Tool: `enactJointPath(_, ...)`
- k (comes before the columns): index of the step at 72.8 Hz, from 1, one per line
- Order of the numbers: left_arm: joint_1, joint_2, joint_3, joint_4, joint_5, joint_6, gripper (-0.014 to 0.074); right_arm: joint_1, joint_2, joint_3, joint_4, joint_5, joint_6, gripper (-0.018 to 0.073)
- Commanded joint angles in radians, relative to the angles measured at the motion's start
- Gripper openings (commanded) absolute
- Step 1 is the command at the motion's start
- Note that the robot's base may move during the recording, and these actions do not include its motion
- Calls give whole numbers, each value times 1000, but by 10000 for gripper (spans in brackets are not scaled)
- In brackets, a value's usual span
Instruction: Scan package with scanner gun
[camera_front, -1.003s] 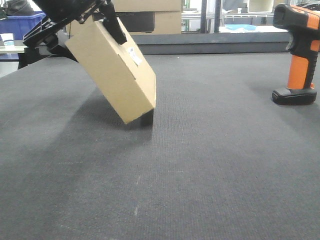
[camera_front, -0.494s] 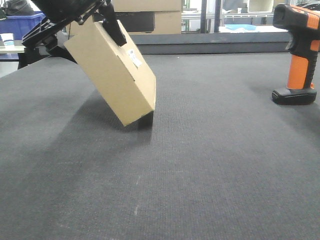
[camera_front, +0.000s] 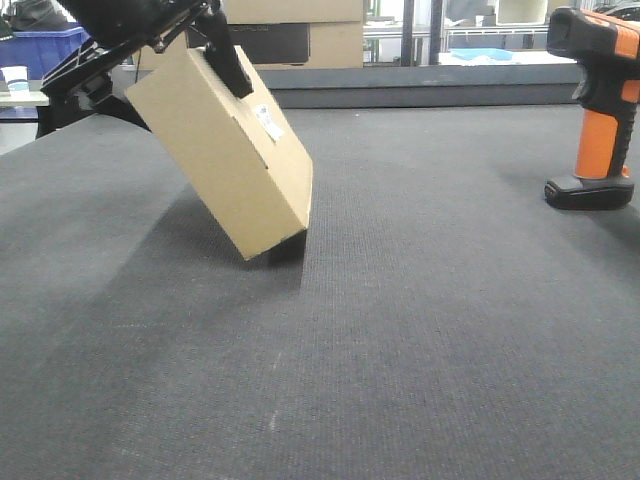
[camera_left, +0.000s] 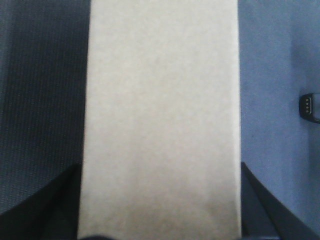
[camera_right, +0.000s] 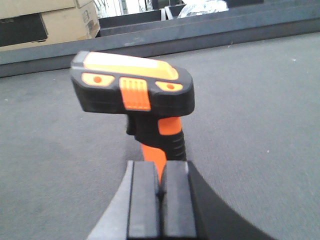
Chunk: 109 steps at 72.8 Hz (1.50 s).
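A brown cardboard package (camera_front: 225, 150) with a small white label (camera_front: 268, 122) hangs tilted, its lower corner at or just above the dark mat. My left gripper (camera_front: 185, 95) is shut on its upper end, black fingers (camera_front: 228, 58) on both sides. In the left wrist view the package (camera_left: 160, 100) fills the middle between the gripper's (camera_left: 160, 220) fingers. The orange and black scanner gun (camera_front: 598, 100) stands upright at the far right. In the right wrist view my right gripper (camera_right: 160, 170) is shut and empty, just in front of the scanner gun's (camera_right: 135, 92) handle.
The dark grey mat (camera_front: 400, 330) covers the whole table. Cardboard boxes (camera_front: 300, 30) stand behind its raised back edge. A blue bin (camera_front: 45, 50) and a cup (camera_front: 15, 78) sit at the far left. A small black part (camera_left: 311, 107) shows at the left wrist view's right edge.
The package has sunk slightly in my left gripper's hold, keeping its tilt. The scanner gun has not moved.
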Motion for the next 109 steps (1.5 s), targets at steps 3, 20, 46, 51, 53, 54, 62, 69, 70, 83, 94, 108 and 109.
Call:
enactJointPath(3,-2,-4,-3,-3,9,2,-111,-6,67,-13,-47,-105,34,-168)
enactJointPath(20,-2,-4,-3,-3,47,2,-111,-8,195,-83,-125,-104,105,-168)
enactJointPath(46,-2,-4,-3,-3,57,2,-111,-94,300,-177,-273,-136,247,-168)
enactJointPath(51,-2,-4,-3,-3,57,2,-111,-115,301,-177,-333,-136,251,-168)
enactJointPath(53,-2,-4,-3,-3,57,2,-111,-121,301,-177,-362,-136,251,-168)
enactJointPath(54,-2,-4,-3,-3,55,2,-111,-122,301,-177,-370,-136,251,-168)
enactJointPath(62,-2,-4,-3,-3,45,2,-111,-122,313,-177,-374,-156,251,-168)
enactJointPath(69,-2,-4,-3,-3,43,2,-111,-122,322,-177,-374,-192,251,-168)
enactJointPath(70,-2,-4,-3,-3,43,2,-111,-122,322,-177,-374,-195,251,-168)
enactJointPath(83,-6,-4,-3,-3,43,2,-111,-122,322,-189,-368,-183,251,-32)
enactJointPath(94,-6,-4,-3,-3,41,2,-111,-122,326,-223,-364,-171,251,351)
enactJointPath(108,-6,-4,-3,-3,34,2,-111,-122,356,-267,-325,-85,261,543)
enactJointPath(109,-6,-4,-3,-3,34,2,-111,-122,360,-268,-321,-85,261,543)
